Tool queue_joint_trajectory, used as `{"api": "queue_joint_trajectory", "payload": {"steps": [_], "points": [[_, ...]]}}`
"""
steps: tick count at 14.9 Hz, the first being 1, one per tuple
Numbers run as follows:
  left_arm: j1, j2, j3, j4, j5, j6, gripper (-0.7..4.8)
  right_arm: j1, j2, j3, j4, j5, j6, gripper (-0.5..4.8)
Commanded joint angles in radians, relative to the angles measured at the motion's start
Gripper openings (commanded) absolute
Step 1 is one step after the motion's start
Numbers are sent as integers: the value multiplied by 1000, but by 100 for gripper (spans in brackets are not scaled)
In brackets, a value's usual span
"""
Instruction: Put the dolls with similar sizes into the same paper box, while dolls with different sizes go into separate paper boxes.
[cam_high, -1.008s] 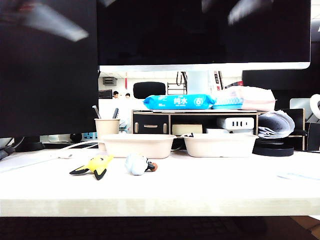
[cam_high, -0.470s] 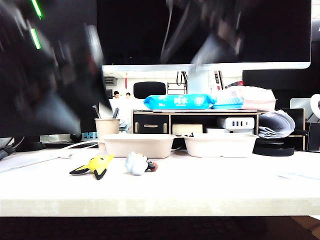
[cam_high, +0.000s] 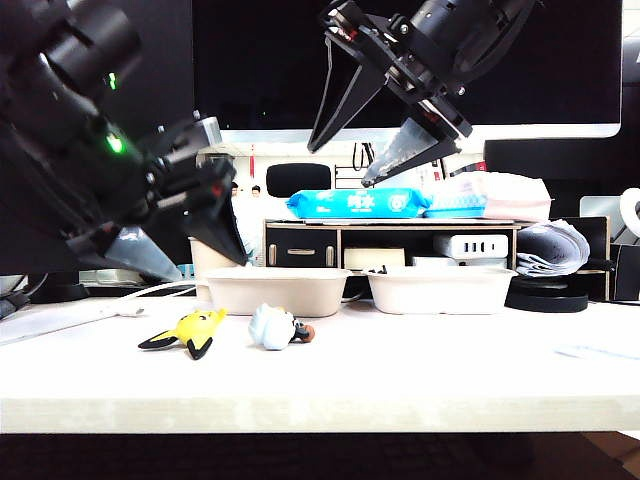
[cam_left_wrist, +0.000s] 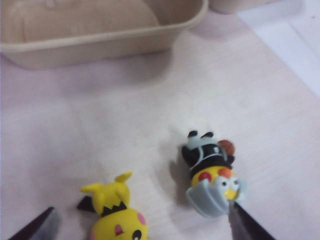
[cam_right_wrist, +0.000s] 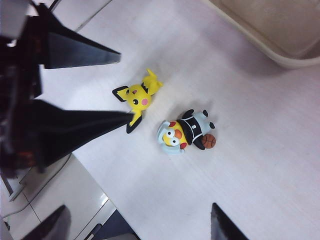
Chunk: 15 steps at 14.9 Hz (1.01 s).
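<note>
Both claws spread wide, holding nothing, hanging over the bench.
Left claw is hovering just above the yellow doll & blue-white doll, which are lying side by side in front of the left paper box. Right claw is angling down from higher up, in front of the paper boxes.

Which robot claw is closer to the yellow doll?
The left. The left gripper hangs open just above the yellow doll, low over the table. The right gripper is open too, but much higher and off to the doll's right.
</note>
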Motion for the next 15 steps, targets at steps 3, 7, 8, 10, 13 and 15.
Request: {"api": "queue_joint_trajectory", "payload": {"steps": [3,7,8,10,13,15], "points": [[-2,61,3,8,11,3,479,2,-6,5,15,-24,-2,359],[-2,61,3,11,13,-3,423,3,-6,5,14,-24,2,359],[-2,61,3,-20,19,-5,227,3,-7,5,14,-24,2,359],[-2,61,3,-58,22,-5,58,3,-8,5,11,-24,2,359],[-2,61,3,-60,22,-29,-5,3,-8,5,8,-24,3,359],[-2,61,3,-53,36,-31,-5,3,-8,5,8,-24,3,359]]}}
